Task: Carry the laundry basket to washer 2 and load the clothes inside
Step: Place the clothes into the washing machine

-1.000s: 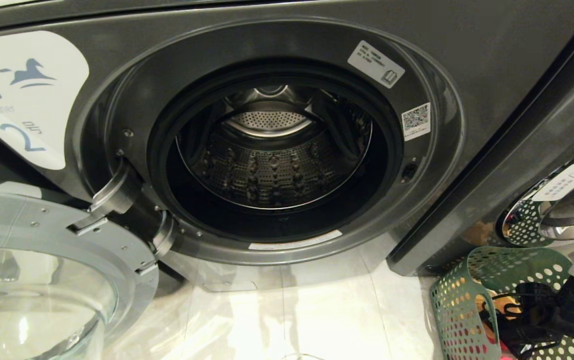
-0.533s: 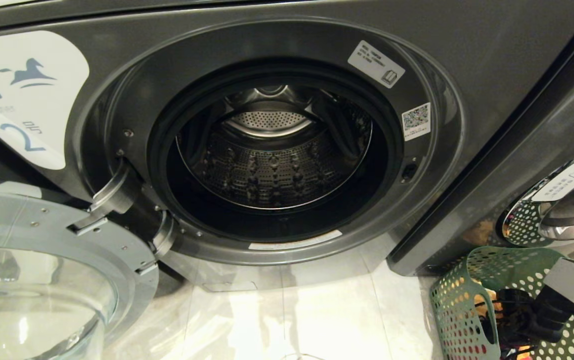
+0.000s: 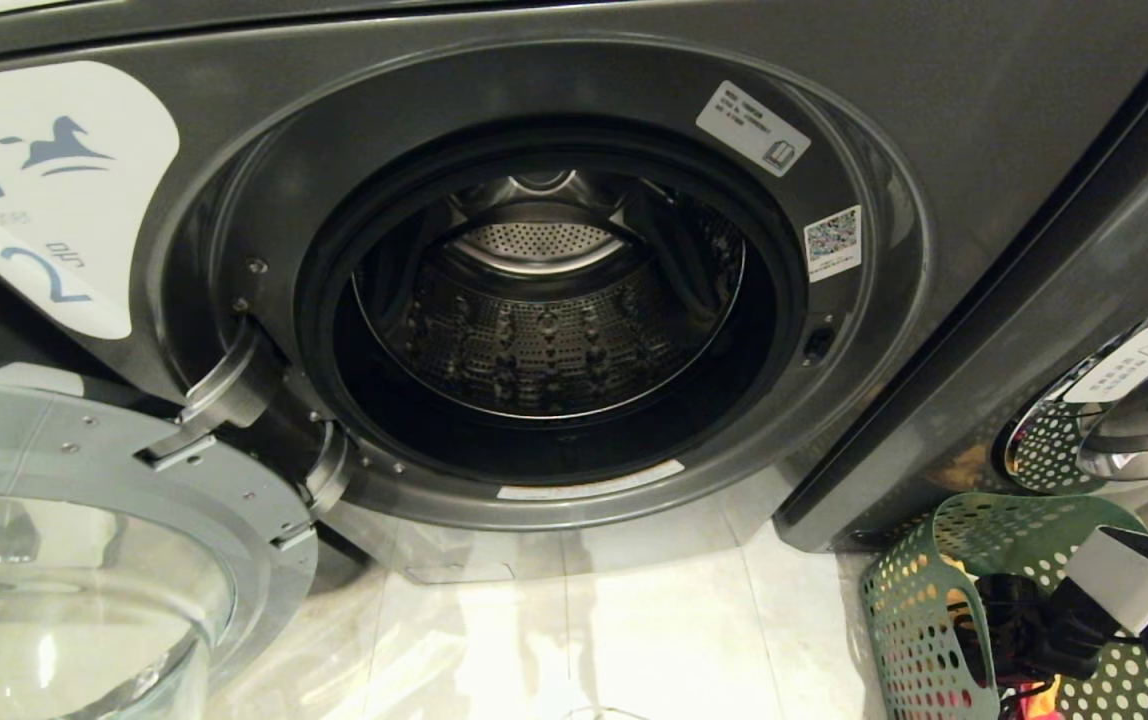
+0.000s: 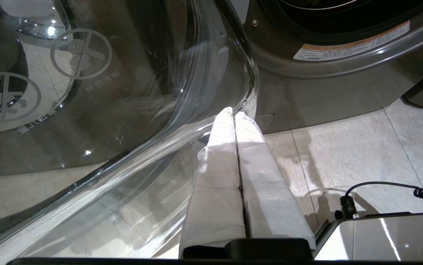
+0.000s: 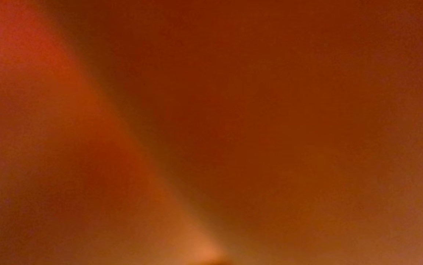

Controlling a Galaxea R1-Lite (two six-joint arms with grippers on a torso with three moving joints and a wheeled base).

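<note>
Washer 2 [image 3: 934, 80], dark grey with a white horse-and-2 label [image 3: 44, 190], fills the head view; its glass door [image 3: 84, 520] is swung open to the left and the steel drum [image 3: 544, 330] shows no cloth. The green holed laundry basket [image 3: 909, 600] stands on the floor at the lower right. My right gripper [image 3: 1009, 625] reaches down inside it, open, fingertips hidden among the clothes [image 3: 1039, 700]. Orange cloth [image 5: 211, 110] fills the right wrist view. My left gripper [image 4: 233, 112] is shut and empty, low beside the open door's glass [image 4: 104, 110].
A second grey washer with a chrome-ringed door [image 3: 1114, 420] stands right behind the basket. Pale floor tiles [image 3: 634, 640] lie between the open door and the basket. The open door takes up the lower left.
My right arm has pushed further down and leftward into the basket, its white wrist housing coming into the head view. The left arm, washer and basket have not moved.
</note>
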